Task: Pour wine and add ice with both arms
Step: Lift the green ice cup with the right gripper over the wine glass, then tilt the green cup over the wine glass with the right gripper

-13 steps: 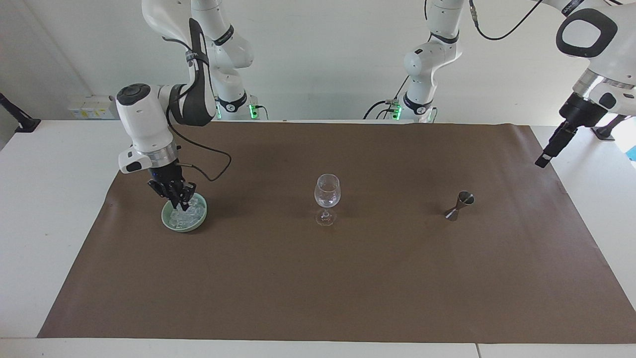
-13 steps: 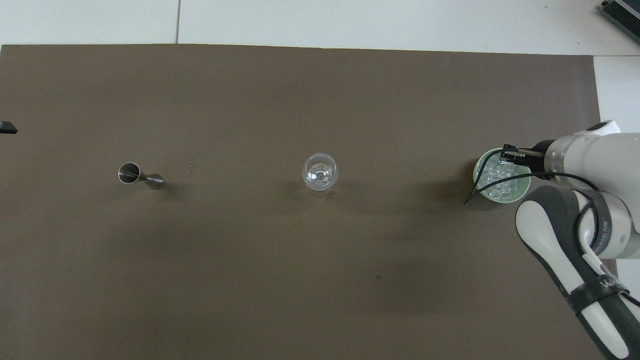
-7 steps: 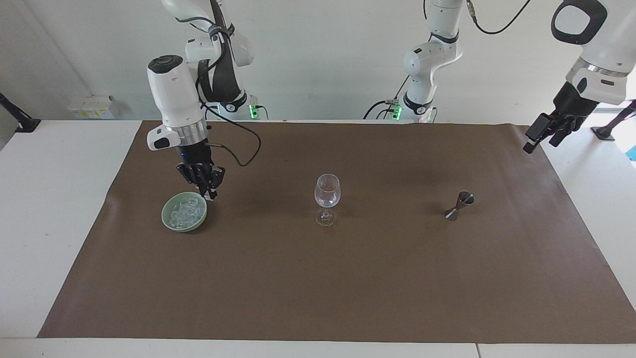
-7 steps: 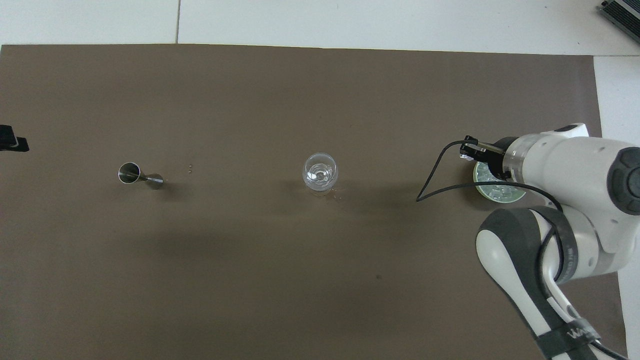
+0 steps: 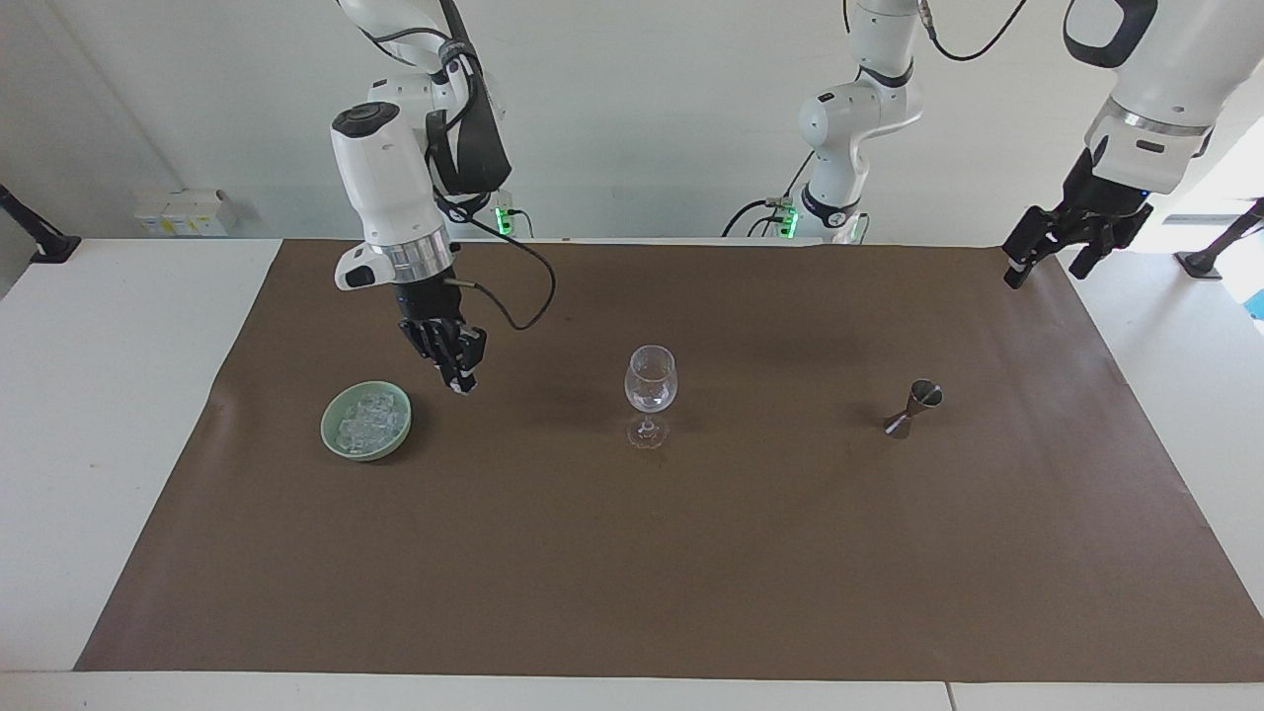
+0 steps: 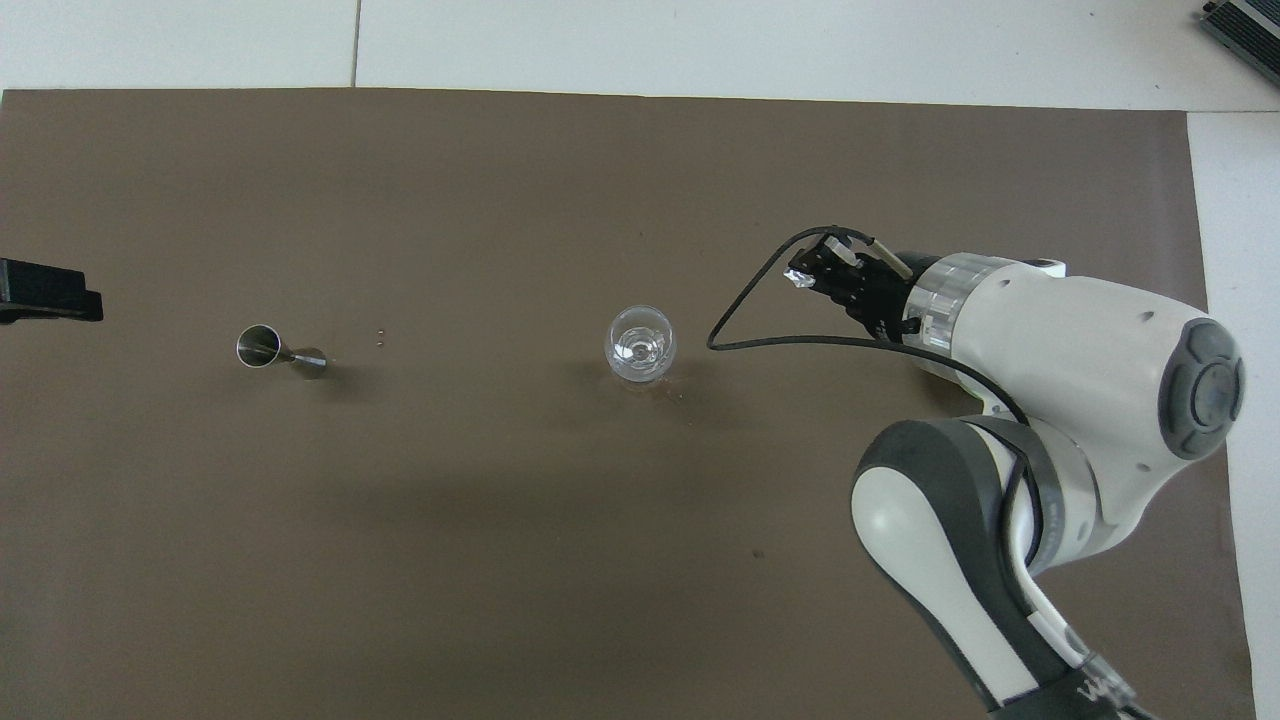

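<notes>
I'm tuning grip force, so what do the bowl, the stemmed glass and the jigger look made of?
Bowl: probably glazed ceramic, though plastic is possible; opaque pale green with a soft sheen. Glass: clear glass; the mat shows through it, and its rim carries bright highlights. Jigger: polished metal, likely steel; grey, mirror-like double cone.

Facing view: high, across the tabletop, looking toward both arm bases; whole brown mat in frame. Overhead view: steep downward look from the robots' end, closer. Shared: mat, stemmed glass, jigger.
</notes>
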`<state>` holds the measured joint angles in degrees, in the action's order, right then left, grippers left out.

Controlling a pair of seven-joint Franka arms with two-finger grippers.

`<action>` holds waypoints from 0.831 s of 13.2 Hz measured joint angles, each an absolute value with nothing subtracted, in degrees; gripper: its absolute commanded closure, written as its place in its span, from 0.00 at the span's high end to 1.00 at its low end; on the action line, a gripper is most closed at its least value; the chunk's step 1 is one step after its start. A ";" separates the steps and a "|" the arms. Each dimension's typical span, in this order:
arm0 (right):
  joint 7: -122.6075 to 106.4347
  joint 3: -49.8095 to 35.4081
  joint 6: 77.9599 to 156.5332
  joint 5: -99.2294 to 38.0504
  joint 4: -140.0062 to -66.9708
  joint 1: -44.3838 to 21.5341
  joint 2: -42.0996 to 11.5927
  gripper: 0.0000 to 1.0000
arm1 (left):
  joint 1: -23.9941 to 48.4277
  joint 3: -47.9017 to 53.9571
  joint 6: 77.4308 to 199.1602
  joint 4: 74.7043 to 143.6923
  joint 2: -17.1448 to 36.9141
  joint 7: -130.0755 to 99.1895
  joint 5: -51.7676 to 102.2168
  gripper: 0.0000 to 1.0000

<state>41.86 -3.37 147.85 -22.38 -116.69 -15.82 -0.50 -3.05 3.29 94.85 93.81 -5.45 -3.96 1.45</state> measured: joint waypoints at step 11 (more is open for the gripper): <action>46.76 -3.43 147.98 -22.63 -114.92 -26.99 -3.74 0.03 | 0.69 4.08 92.38 95.15 -6.73 -1.15 1.50 1.00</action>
<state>46.76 -3.43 147.98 -22.63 -114.92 -26.99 -3.74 0.69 4.08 92.38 95.15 -6.73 -1.15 1.50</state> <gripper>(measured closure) 0.736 0.000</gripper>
